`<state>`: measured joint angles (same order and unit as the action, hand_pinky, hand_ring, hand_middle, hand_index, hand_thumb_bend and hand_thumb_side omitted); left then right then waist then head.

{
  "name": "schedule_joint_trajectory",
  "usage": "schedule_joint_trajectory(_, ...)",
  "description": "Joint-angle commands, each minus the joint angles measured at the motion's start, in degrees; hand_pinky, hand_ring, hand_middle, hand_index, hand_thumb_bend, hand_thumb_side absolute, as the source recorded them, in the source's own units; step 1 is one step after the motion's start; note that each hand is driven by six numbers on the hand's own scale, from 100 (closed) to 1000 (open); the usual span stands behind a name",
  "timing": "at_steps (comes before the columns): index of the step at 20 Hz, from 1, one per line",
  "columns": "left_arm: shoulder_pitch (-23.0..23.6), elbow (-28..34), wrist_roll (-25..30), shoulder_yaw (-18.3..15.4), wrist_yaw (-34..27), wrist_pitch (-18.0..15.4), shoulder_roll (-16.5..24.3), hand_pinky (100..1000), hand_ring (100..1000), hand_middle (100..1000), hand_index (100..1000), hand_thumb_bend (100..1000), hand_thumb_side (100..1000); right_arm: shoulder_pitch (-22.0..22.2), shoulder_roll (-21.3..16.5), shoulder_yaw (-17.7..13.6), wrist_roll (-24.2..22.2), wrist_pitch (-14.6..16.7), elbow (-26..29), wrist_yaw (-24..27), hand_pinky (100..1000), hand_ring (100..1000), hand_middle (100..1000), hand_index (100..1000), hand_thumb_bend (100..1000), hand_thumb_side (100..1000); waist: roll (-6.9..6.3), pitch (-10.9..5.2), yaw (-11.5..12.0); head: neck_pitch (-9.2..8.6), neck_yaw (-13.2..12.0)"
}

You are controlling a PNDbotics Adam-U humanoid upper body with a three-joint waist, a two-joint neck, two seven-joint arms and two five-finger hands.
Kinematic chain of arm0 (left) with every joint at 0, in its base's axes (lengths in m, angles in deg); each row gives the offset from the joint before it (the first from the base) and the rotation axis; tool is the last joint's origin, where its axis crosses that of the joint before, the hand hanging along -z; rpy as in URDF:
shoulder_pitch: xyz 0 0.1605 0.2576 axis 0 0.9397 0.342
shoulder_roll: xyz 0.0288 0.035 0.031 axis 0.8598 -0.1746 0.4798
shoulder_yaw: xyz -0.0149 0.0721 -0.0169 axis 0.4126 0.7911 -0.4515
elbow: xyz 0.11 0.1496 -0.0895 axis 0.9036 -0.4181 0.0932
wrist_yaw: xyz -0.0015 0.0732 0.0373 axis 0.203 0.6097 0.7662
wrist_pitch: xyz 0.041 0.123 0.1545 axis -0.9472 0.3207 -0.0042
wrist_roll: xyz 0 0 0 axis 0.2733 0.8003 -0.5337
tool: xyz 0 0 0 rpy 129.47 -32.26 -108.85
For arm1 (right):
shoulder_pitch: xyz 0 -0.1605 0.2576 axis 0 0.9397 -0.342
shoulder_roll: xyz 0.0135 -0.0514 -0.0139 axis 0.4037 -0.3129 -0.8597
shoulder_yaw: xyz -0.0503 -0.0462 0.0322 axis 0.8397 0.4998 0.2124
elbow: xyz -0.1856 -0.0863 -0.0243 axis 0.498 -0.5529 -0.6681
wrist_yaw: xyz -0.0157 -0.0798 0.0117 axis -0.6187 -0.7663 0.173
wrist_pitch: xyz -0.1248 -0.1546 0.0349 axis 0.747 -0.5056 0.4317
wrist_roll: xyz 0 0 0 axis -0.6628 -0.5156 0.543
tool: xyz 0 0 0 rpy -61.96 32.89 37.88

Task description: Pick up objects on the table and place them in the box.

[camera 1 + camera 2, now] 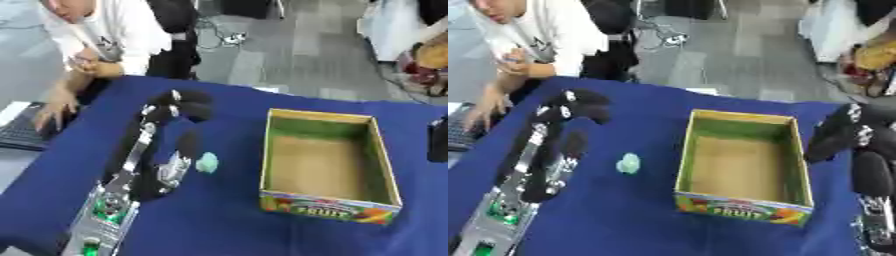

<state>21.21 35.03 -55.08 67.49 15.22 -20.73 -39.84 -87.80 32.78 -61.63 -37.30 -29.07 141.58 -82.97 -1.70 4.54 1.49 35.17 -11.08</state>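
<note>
A small pale green object [207, 162] lies on the blue tablecloth, left of the box. The box [319, 116] is open-topped cardboard with green inner walls and a fruit print on its front; nothing shows inside it. My left arm reaches up from the lower left and my left hand [179, 160] hovers with curved fingers just left of the green object, above the cloth and holding nothing. My right hand [846, 132] hovers beside the box's right wall, fingers relaxed and empty.
The blue table [219, 220] runs to a far edge, with grey floor behind it. A dark keyboard [22, 132] sits off the table's left side. Bare cloth lies in front of the box and around the green object.
</note>
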Motion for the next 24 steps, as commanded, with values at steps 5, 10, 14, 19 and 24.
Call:
schedule_joint_trajectory(5, -0.40, 0.66, -0.20, -0.56, 0.39, 0.10, 0.90, 531, 558, 715, 731, 288, 849, -0.70, -0.65, -0.20, -0.11, -0.23, 0.61, -0.08, 104, 256, 380, 473, 100, 910, -0.01, -0.46, -0.11, -0.74, -0.28)
schedule_joint_trajectory(10, -0.52, 0.58, -0.14, -0.66, 0.70, 0.30, 1.11, 539, 562, 719, 737, 299, 860, -0.55, -0.66, -0.24, -0.24, -0.31, 0.65, 0.00, 105, 256, 379, 473, 100, 911, -0.04, -0.45, -0.14, -0.61, -0.28)
schedule_joint_trajectory(14, -2.12, -0.59, 1.10, -1.15, 4.83, 4.56, 3.42, 536, 564, 724, 773, 288, 882, -0.51, -0.67, -0.23, -0.23, -0.30, 0.65, -0.04, 106, 257, 380, 473, 100, 910, -0.14, -0.73, -0.19, -0.18, -0.36)
schedule_joint_trajectory(19, -5.86, -3.35, 6.02, -0.57, 11.77, 13.09, 8.31, 469, 566, 745, 827, 307, 912, -0.45, -0.76, -0.11, -0.33, -0.30, 0.48, -0.18, 106, 257, 380, 472, 100, 911, -0.29, -1.04, -0.39, 0.07, -0.55)
schedule_joint_trajectory(24, -9.47, -6.65, 14.37, 0.24, 19.55, 18.52, 12.69, 472, 585, 778, 851, 297, 934, -0.41, -0.82, 0.08, -0.59, -0.34, 0.32, -0.19, 105, 256, 379, 472, 100, 913, -0.52, -1.08, -0.56, 0.58, -0.79)
